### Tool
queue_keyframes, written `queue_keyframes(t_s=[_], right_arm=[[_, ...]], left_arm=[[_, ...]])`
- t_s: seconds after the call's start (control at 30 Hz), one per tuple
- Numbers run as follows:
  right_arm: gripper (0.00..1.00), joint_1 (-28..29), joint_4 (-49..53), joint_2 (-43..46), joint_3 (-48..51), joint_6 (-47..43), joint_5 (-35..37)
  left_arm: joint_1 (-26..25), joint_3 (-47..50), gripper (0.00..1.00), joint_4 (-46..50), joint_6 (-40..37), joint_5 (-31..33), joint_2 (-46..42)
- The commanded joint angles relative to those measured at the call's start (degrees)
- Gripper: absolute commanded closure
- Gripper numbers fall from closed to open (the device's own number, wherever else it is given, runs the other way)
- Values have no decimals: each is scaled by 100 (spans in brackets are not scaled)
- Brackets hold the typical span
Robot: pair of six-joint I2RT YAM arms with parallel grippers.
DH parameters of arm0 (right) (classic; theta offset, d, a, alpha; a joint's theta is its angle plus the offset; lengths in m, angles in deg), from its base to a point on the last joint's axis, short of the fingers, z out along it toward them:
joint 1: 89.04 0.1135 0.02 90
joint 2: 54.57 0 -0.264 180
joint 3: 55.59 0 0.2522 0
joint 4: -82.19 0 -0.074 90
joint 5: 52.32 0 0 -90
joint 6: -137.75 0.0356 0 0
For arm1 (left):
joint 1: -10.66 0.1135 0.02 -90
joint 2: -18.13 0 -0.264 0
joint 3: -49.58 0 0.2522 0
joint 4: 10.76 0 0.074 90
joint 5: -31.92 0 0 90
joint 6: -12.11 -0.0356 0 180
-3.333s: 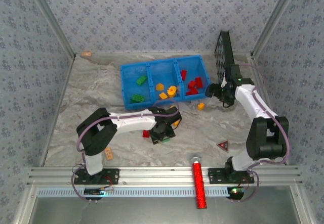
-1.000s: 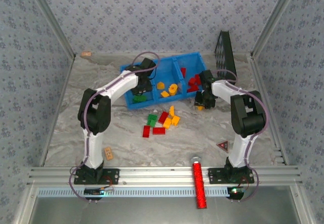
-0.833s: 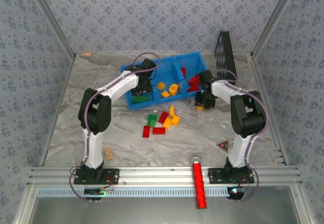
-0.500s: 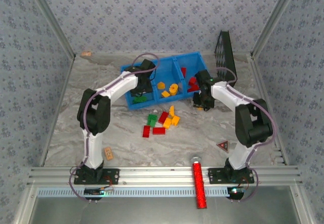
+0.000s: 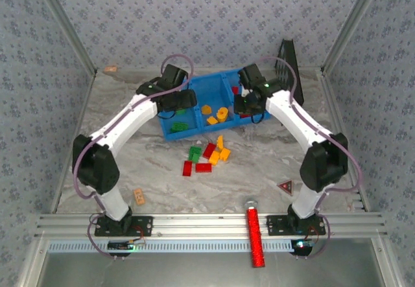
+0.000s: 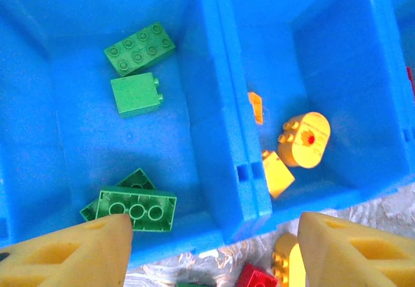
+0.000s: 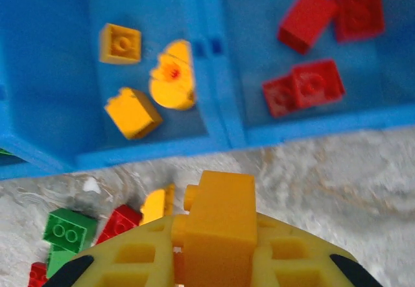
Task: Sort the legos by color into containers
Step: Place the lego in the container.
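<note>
Marbled desk (image 5: 259, 164) lies open around loose legos (image 5: 209, 151) just near of the blue containers (image 6: 220, 138). Over green bricks (image 6: 138, 48) the left pincer (image 6: 214, 248) stands apart; the right pincer (image 7: 217, 264) clamps an orange-yellow brick (image 7: 220, 219) at the near rim.

Two arms reach over the blue tray (image 5: 201, 132) at the back of the marbled table (image 5: 117, 144), the left gripper (image 5: 185, 99) above its left compartment, the right gripper (image 5: 250, 109) above its right end. A green lego (image 5: 179, 127) lies in the left compartment, with orange legos (image 5: 218, 113) in the middle one. Loose legos (image 5: 209, 152) in red, green and orange sit on the table just before the tray. A black board (image 5: 285, 63) leans at the back wall.
</note>
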Motion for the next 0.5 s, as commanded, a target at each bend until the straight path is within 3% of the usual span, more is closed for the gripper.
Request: queue_keyframes(t_s=[0.0, 0.2, 0.47], right_arm=[[78, 214, 349, -606, -693, -475, 116], [78, 441, 578, -1553, -1798, -703, 127], [78, 619, 673, -2560, -2628, -792, 9]], left_arm=[[16, 399, 32, 324, -376, -222, -556], [-54, 1755, 31, 362, -294, -670, -1785], [-597, 3174, 32, 248, 277, -650, -2793]])
